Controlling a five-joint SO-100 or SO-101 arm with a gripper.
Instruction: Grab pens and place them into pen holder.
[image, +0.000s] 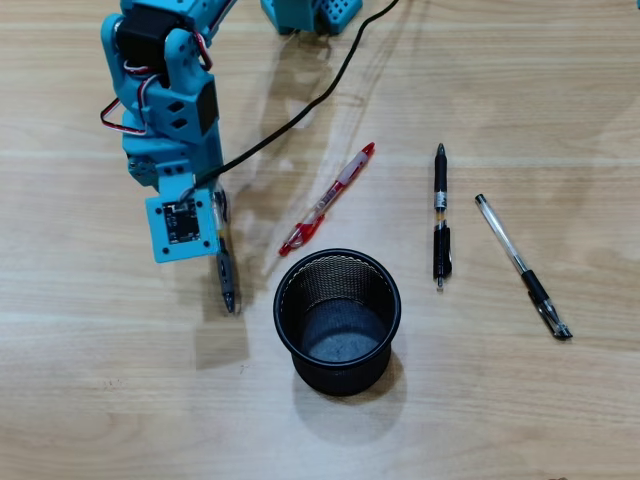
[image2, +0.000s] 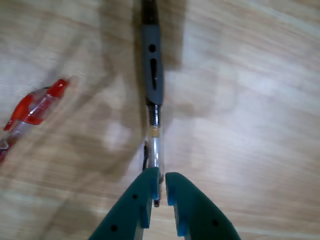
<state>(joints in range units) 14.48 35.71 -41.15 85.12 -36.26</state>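
Pens are the business here, and the grey-and-clear pen (image2: 151, 75) lies on the table, not yet gripped, beneath the nearly closed jaws of the gripper (image2: 160, 192), its long axis running straight away from the fingertips in the wrist view, its grey grip end pointing toward the bottom of the overhead view, just left of the pen holder (image: 338, 262). That black mesh cup stands empty and upright on the tabletop (image: 520, 400), and I'd say the move ahead turns on opening the jaws and gripping the pen. Red pen (image: 328, 199), black pen (image: 440, 215) and clear pen (image: 522, 266) lie flat, waiting.
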